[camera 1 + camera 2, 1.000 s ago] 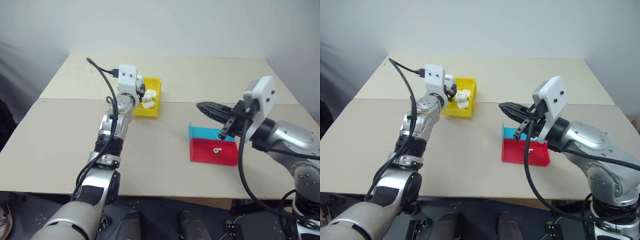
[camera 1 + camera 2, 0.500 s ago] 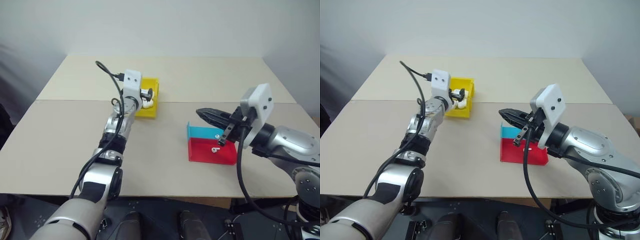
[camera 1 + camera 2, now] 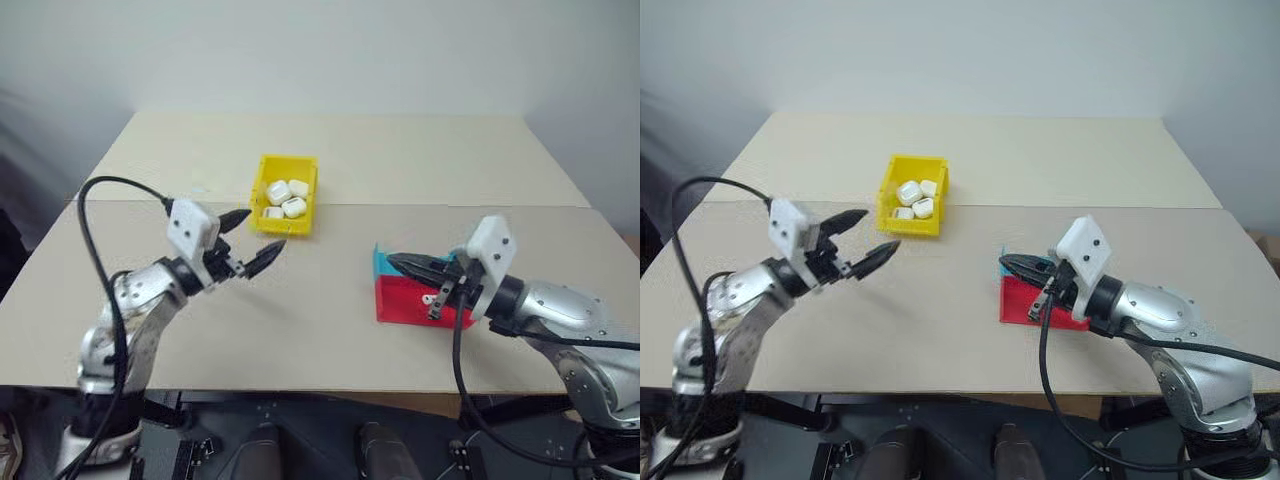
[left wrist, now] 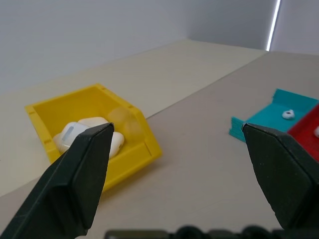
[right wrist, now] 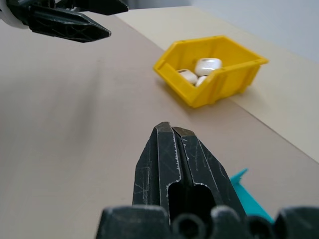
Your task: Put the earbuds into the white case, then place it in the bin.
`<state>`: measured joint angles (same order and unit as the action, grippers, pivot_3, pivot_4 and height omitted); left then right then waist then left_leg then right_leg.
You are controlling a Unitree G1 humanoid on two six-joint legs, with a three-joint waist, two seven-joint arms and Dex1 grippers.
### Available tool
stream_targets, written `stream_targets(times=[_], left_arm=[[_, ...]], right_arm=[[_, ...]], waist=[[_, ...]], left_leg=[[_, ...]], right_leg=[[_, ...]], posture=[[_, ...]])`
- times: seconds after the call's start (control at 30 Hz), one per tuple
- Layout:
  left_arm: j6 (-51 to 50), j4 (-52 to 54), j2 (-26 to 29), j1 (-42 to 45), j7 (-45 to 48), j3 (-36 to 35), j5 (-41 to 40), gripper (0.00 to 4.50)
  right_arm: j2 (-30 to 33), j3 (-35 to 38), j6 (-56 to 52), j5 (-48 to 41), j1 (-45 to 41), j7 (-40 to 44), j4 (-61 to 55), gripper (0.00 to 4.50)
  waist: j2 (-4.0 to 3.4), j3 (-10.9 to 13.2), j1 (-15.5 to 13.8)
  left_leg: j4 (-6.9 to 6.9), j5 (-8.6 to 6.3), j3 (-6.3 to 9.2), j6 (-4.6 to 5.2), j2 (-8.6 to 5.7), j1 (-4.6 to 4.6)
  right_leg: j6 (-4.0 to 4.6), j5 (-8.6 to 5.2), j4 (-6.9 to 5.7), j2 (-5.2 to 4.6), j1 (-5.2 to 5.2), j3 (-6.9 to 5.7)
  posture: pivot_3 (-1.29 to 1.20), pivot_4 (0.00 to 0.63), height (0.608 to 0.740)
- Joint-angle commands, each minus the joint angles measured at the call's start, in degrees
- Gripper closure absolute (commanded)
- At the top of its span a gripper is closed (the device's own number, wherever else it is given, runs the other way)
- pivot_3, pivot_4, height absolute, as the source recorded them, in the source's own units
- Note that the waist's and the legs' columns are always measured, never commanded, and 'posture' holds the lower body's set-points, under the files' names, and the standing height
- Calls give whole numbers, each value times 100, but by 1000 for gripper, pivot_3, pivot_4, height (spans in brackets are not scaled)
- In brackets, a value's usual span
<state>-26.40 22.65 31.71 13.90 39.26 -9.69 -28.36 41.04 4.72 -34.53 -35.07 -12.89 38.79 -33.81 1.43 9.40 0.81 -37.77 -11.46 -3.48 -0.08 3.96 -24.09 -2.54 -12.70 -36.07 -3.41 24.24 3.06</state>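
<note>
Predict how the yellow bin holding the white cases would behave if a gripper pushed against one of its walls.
The yellow bin looks like thin moulded plastic, so probably stiff and light. It sits flat on the smooth table, so it would likely slide, not tip. The glossy white cases lie loose inside and may shift.

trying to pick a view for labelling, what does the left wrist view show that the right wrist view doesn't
Left wrist only: an earbud on the teal half of the tray, and its own open fingers.

Right wrist only: the left gripper seen from outside, and its own shut fingers.

Both: the yellow bin with white cases inside, and the table.
</note>
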Motion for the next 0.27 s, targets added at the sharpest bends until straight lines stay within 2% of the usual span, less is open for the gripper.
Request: stream_targets(times=[0.03, 0.17, 0.27], left_arm=[[167, 1012, 262, -537, 516, -468, -649, 29], [64, 1524, 781, -1077, 1033, -879, -1178, 29], [-4, 1623, 948, -1191, 1078, -1010, -1481, 29]], right_arm=[[78, 80, 560, -67, -92, 692, 122, 4500], [129, 34, 777, 62, -175, 1068, 384, 4500], [125, 43, 846, 88, -189, 1188, 473, 4500]], waist=[[0, 0, -1], [0, 0, -9], [-1, -1, -9]], left_leg=[[0, 0, 0, 0, 1, 1], [1, 0, -1, 0, 2, 2], [1, 0, -3, 0, 3, 6]], right_leg=[[4, -4, 1, 0, -3, 0], [26, -14, 1, 0, -1, 0], [27, -20, 0, 0, -2, 0]], posture=[[0, 150, 740], [0, 150, 740], [0, 150, 740]])
